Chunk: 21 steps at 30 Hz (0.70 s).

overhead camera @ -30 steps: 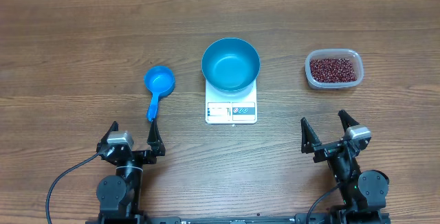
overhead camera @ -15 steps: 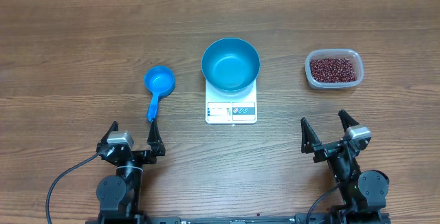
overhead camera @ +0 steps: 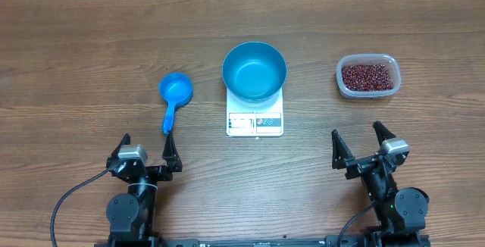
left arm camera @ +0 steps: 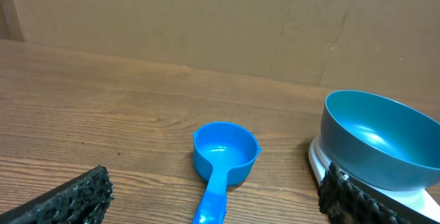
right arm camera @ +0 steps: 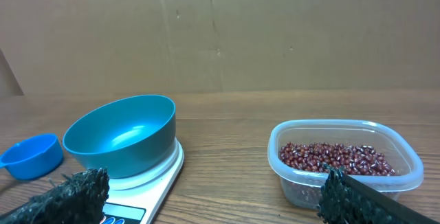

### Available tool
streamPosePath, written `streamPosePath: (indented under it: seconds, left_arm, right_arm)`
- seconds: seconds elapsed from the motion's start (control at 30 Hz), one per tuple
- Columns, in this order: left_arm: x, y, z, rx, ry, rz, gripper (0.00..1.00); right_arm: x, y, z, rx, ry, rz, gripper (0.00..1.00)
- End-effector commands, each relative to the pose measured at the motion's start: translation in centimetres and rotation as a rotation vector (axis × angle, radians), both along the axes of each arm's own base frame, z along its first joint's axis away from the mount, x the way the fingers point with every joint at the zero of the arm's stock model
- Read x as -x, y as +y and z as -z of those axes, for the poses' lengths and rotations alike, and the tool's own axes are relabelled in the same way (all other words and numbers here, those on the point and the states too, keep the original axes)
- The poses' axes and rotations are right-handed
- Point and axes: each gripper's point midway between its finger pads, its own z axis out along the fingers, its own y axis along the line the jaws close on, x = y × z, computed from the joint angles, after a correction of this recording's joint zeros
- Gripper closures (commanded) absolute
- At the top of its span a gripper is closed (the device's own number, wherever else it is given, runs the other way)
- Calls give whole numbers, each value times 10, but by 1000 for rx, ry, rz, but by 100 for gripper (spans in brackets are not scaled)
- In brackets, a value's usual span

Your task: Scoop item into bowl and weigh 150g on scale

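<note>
Blue bowl (overhead camera: 254, 70) empty on scale (overhead camera: 255, 123); scoop (overhead camera: 175, 90) on tabletop (overhead camera: 76, 50); beans (overhead camera: 367, 76) in tub (overhead camera: 342, 87). Left fingers (overhead camera: 171, 154), right fingers (overhead camera: 336, 147) spread, empty. Nothing moved; scooping unstarted.

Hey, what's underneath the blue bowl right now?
The white scale; the bowl sits on top of it. Only the scale's front edge with the display shows. The platform beneath the bowl is covered.

Blue bowl (overhead camera: 254, 71) sits on the white scale (overhead camera: 255, 122).
</note>
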Motion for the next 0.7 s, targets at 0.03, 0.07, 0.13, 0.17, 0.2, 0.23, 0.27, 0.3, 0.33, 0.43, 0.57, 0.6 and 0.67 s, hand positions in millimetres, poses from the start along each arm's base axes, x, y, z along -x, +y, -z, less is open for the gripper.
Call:
streamPosePath:
  seconds: [0.03, 0.07, 0.13, 0.17, 0.2, 0.23, 0.27, 0.3, 0.33, 0.43, 0.57, 0.6, 0.67]
  left_arm:
    - [0, 3, 0, -23, -6, -14, 0]
    - [0, 3, 0, -23, -6, -15, 0]
    - [0, 3, -1, -23, -6, -14, 1]
    - [0, 3, -1, -22, -6, -14, 0]
    - [0, 3, -1, -22, -6, -14, 1]
    - [0, 3, -1, -23, -6, -14, 0]
    - [0, 3, 0, -23, -6, -14, 1]
    - [0, 3, -1, -23, -6, -15, 0]
    - [0, 7, -4, -25, -19, -39, 0]
    - [0, 7, -11, -24, -49, -39, 1]
    - [4, 5, -20, -11, -28, -24, 0]
    - [8, 2, -25, 5, 2, -7, 0]
    - [21, -1, -39, 32, 61, 5, 0]
  right_arm:
    - [0, 0, 1, -4, -4, 3, 0]
    - [0, 0, 1, -4, -4, 3, 0]
    - [0, 0, 1, -4, -4, 3, 0]
    - [0, 0, 1, -4, -4, 3, 0]
    - [0, 0, 1, -4, -4, 3, 0]
    - [0, 0, 1, -4, -4, 3, 0]
    - [0, 0, 1, -4, -4, 3, 0]
    - [0, 0, 1, -4, -4, 3, 0]
    - [0, 0, 1, -4, -4, 3, 0]
    - [0, 0, 1, -4, -4, 3, 0]
    - [0, 0, 1, -4, -4, 3, 0]
    - [0, 0, 1, -4, -4, 3, 0]
    - [0, 0, 1, -4, -4, 3, 0]
